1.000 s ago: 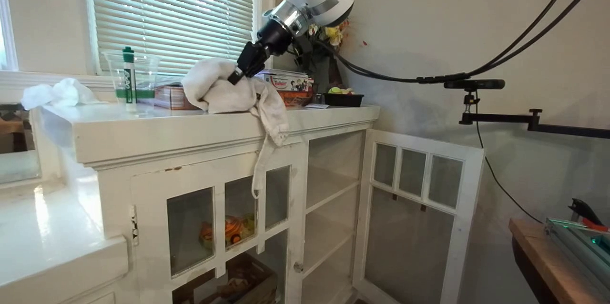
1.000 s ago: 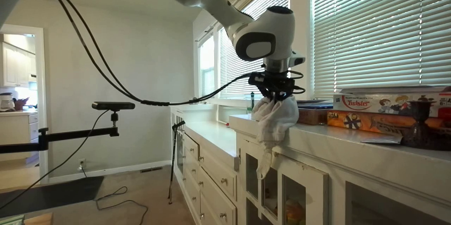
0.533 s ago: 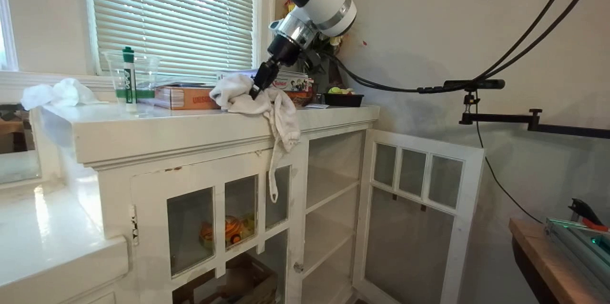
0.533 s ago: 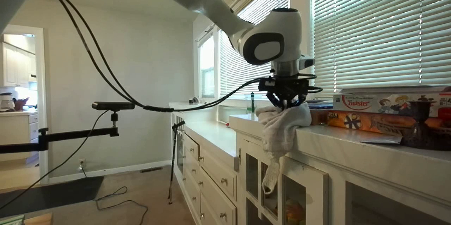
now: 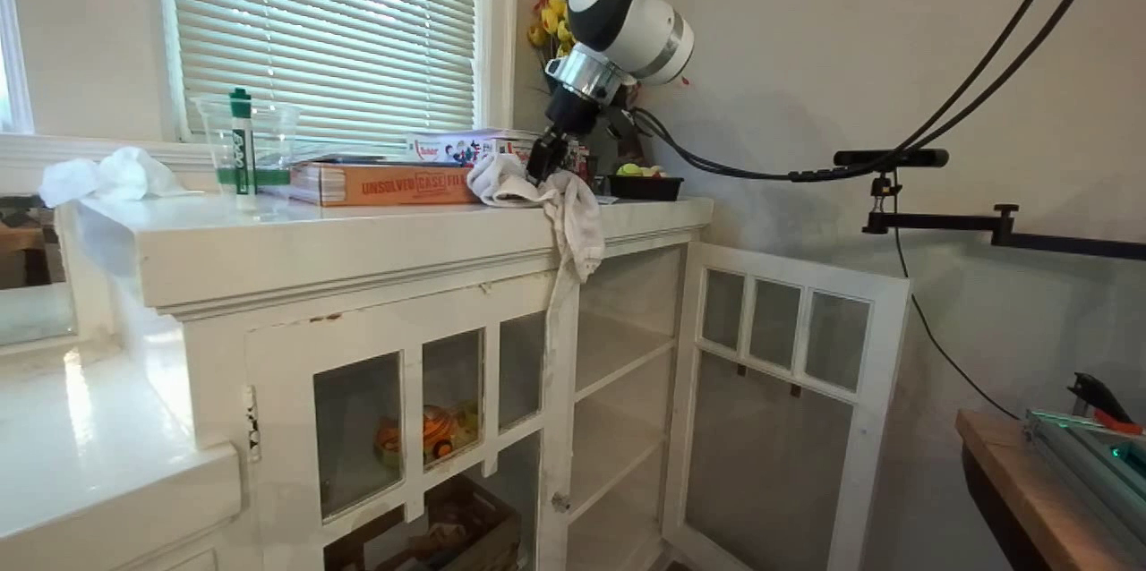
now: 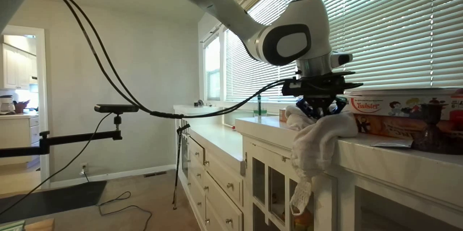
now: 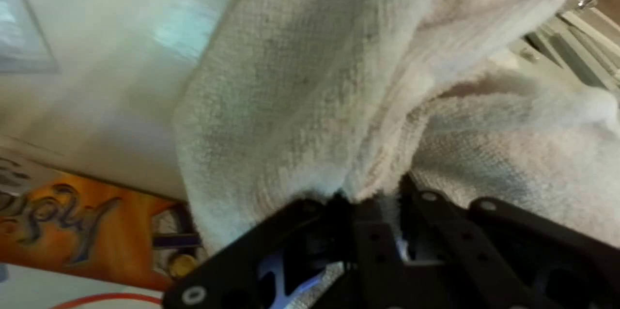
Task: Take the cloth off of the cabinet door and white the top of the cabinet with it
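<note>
Fingers (image 5: 544,157) drawn close together, a fold of white cloth (image 5: 577,217) pinched between them; tips buried in it. Cloth lies bunched on the bench (image 5: 331,251), near mid-frame in an exterior view, its tail hanging over the front edge before the paned cabinet door (image 5: 282,383). Judged: the bunch serves as wiping pad, the low grip pressing it down; step in hand is probably the wipe. Orange box (image 5: 394,185) stands left of the cloth, set back, presumably leaving a front strip for strokes. Arm (image 5: 640,34) enters at upper right, wrist (image 5: 586,74) slanting down and left.
</note>
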You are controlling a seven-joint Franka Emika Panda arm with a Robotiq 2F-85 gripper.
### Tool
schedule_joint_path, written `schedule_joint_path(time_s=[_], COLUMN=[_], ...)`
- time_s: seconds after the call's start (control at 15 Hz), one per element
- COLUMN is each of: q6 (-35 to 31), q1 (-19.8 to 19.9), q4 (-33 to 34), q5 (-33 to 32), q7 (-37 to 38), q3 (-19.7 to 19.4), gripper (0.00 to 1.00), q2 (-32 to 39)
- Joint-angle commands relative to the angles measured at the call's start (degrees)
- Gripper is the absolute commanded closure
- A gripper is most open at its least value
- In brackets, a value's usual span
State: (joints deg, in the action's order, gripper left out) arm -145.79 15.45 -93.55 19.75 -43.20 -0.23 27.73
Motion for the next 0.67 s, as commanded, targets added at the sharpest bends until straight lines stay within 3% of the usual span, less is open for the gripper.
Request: schedule_joint_path(time_s=[0.0, 0.27, 0.6], q6=[-2.3, -2.1, -1.0], q1=[0.3, 0.8, -0.3], q4=[-4.9, -5.1, -0.1], q5=[-5.1, -7.7, -6.7], q7=[6.2, 9.6, 5.5], q3=[-2.9, -4.2, 1.9], gripper=[0.97, 0.97, 0.97], q2=[-2.5, -3.0, -0.5])
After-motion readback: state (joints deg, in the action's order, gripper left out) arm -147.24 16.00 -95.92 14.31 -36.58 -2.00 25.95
